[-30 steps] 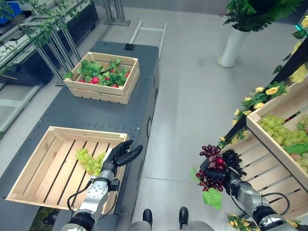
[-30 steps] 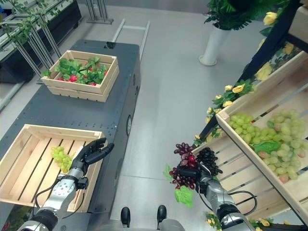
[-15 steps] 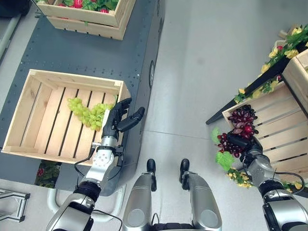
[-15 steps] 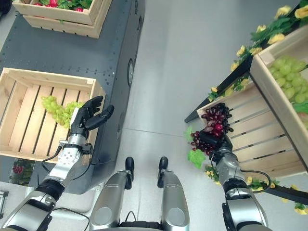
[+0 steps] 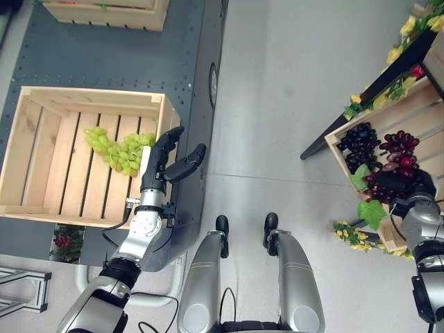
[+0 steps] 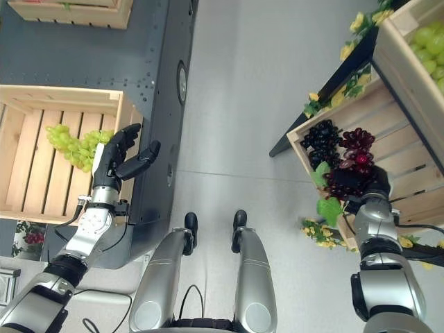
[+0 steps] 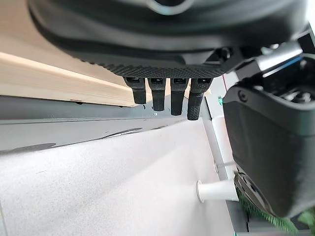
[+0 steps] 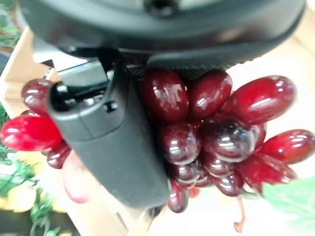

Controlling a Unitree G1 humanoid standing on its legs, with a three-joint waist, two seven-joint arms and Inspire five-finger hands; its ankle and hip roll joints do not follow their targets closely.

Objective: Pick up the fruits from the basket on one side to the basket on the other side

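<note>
Right hand (image 5: 409, 186): dark, at 4 o'clock in the left eye view, clenched round a bunch of glossy dark-red grapes with a green leaf (image 5: 390, 166); the right wrist view shows the thumb across the berries (image 8: 197, 123), which bulge out past it. The bunch hangs at the open front of a slatted pale-wood shelf crate (image 5: 416, 118), just beside a bunch of near-black grapes (image 5: 357, 139) lying inside. A higher crate of the same rack, at 2 o'clock in the right eye view, holds pale green grapes (image 6: 430, 45). Judgement: the fruit is gripped from above so that the cluster can be set down in the lower shelf crate.

Right arm: bent, forearm rising from the lower right edge, hand level with the crate's front.

Left hand (image 5: 163, 159): dark, at 9 o'clock, released, fingers straight and thumb spread, holding nothing. It hovers over the near right corner of a large slatted pale-wood crate (image 5: 41, 100) that sits on a dark grey platform (image 5: 104, 62). A bunch of light green grapes (image 5: 118, 147) lies on the crate's slats, just beside the fingertips. Judgement: the lower shelf crate on the right serves as the receiving basket.

Left arm: extended forward from the lower left, wrist straight, palm turned inward.

Second wooden crate (image 5: 104, 10): at 11 o'clock, contents too cropped to tell.
</note>
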